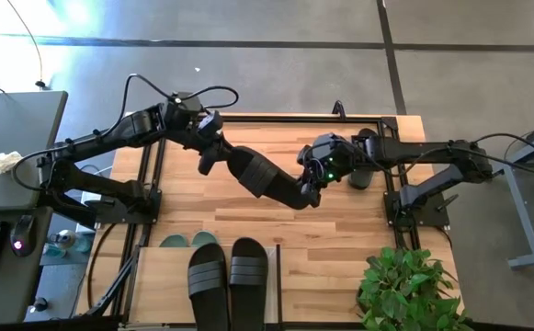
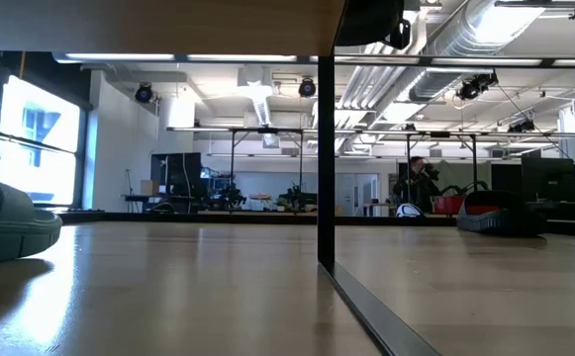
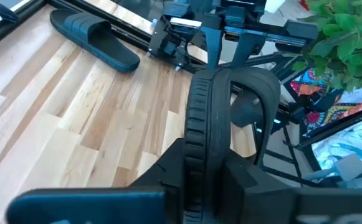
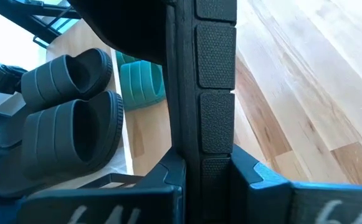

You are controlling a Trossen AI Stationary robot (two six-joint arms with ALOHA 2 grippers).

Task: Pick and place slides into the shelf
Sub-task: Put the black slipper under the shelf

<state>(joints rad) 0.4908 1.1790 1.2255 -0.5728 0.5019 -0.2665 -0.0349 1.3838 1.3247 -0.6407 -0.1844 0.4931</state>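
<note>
A black slide (image 1: 267, 179) hangs over the middle of the wooden table between my two grippers. My left gripper (image 1: 214, 159) is shut on its left end and my right gripper (image 1: 312, 190) on its right end. In the left wrist view the slide (image 3: 199, 118) stands on edge, its strap (image 3: 258, 93) bulging to one side. Two black slides (image 1: 228, 276) lie soles down on the shelf top (image 1: 161, 285) at the table's near edge. Green slides (image 1: 191, 241) rest on the level below. One more black slide (image 1: 363, 165) lies on the table behind my right arm. My left gripper pinches the sole's ribbed edge (image 3: 196, 146) at the slide's left end between its two fingers (image 3: 168, 171), slanting down from the table's left. The slide is on edge and clear of the table. My right gripper pinches the sole at the slide's right end between its two fingers (image 4: 255, 180), the blocked tread (image 4: 217, 134) facing the wrist camera. It slants down from the table's right side. The slide reaches away from it, lifted clear of the table.
A leafy green plant (image 1: 409, 290) stands at the table's near right corner. A dark upright of the shelf frame (image 2: 327, 148) crosses the low view, with a green slide (image 2: 5, 227) at the left. A side desk with a mouse (image 1: 23, 234) stands to the left.
</note>
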